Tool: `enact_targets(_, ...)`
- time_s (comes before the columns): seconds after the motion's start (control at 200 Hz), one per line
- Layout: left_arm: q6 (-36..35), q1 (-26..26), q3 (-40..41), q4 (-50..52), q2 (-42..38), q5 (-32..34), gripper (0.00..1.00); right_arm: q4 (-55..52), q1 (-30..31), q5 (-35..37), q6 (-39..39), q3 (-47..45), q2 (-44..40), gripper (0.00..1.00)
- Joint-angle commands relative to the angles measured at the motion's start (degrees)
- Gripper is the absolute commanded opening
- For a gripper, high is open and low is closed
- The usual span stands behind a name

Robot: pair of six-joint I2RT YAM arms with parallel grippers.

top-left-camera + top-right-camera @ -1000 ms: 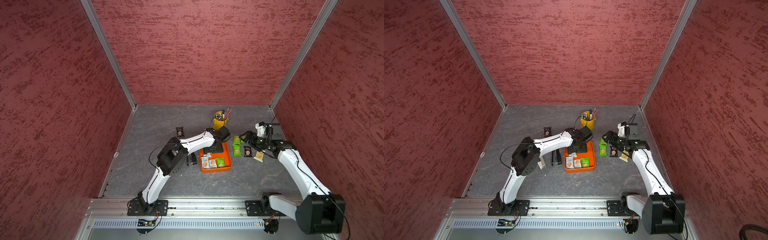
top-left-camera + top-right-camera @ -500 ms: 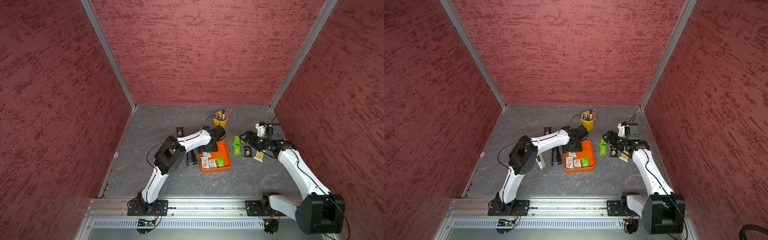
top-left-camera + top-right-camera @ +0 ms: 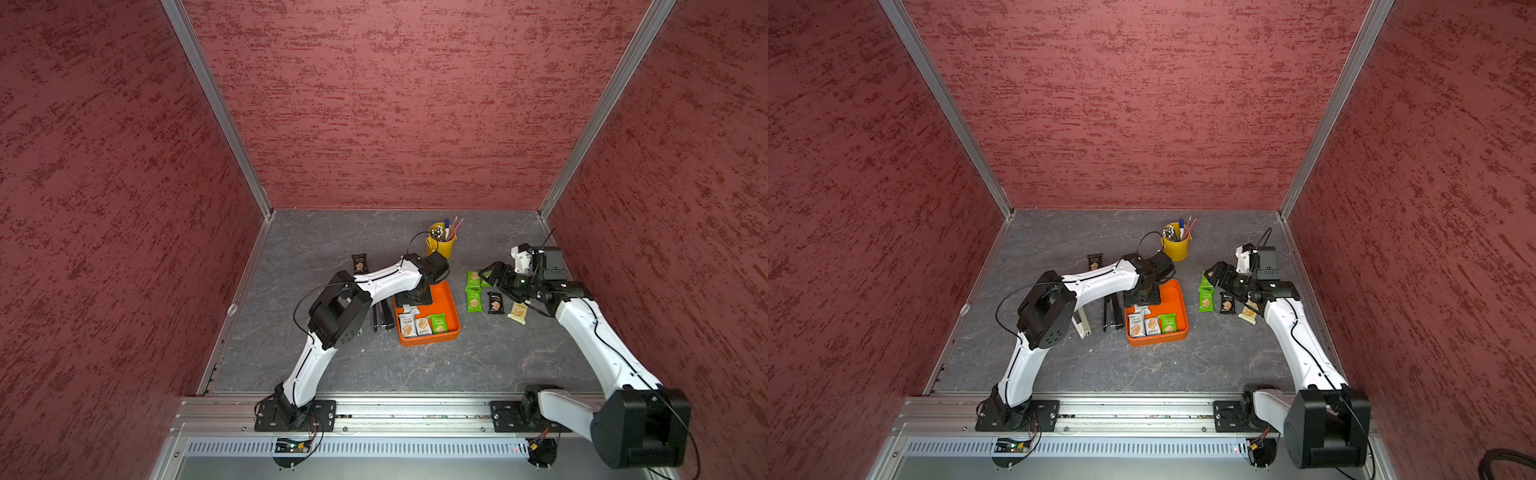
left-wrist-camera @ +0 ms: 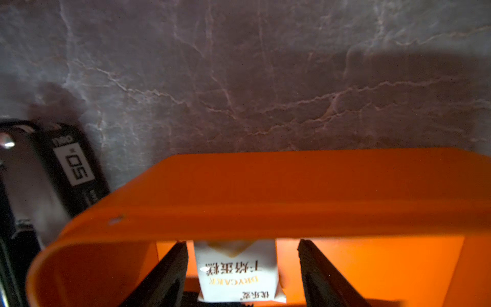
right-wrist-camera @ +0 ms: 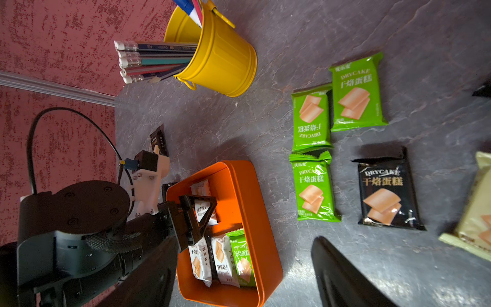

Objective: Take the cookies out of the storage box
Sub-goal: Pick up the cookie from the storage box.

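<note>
The orange storage box (image 3: 451, 307) (image 3: 1178, 301) sits mid-table. Three cookies (image 3: 422, 324) (image 5: 223, 257), two white and one green, stand along its near wall. My left gripper (image 3: 411, 303) (image 4: 241, 255) reaches down inside the box, open, its fingers (image 4: 170, 271) on either side of a white cookie packet (image 4: 236, 271); one finger is close to it and the other leaves a gap. To the right of the box lie three green cookies (image 3: 473, 300) (image 5: 313, 186), a black one (image 3: 495, 302) and a beige one (image 3: 518, 311). My right gripper (image 3: 488, 276) (image 5: 244, 244) hovers open above them, holding nothing.
A yellow pen bucket (image 3: 441, 243) (image 5: 220, 61) stands behind the box. Black staplers (image 3: 382, 318) (image 4: 66, 170) lie against the box's left side, with a beige stapler (image 3: 1081, 326) beyond them. A lone black packet (image 3: 359, 262) lies at the back left.
My left gripper has shifted a little leftward inside the box and settled over the white packet, its jaws narrowing. The right arm has not moved.
</note>
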State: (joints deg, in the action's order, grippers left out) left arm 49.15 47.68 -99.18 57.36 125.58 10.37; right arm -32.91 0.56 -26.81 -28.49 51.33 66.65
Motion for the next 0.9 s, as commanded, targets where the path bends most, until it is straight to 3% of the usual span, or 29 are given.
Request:
enact_targets(0.0,-0.7,0.1,0.8,-1.0,1.2,-0.2,0.65,-0.3,-0.3,0.4,0.3,1.1,0.1,0.84)
enact_targets(0.275,-1.5,0.0,0.5,-1.7,2.5,-1.2,0.59,-0.9,-0.3,0.7,0.1,1.2,-0.3,0.84)
enact_targets(0.396,-2.1,0.0,0.5,-2.0,2.5,-1.5,0.47,-1.0,-0.3,0.9,-0.5,0.5,-1.4,0.84)
enact_targets(0.892,-2.1,0.7,0.6,-3.7,-3.3,-1.1,0.45,-3.6,-0.3,0.1,-1.3,-2.1,-7.8,0.83)
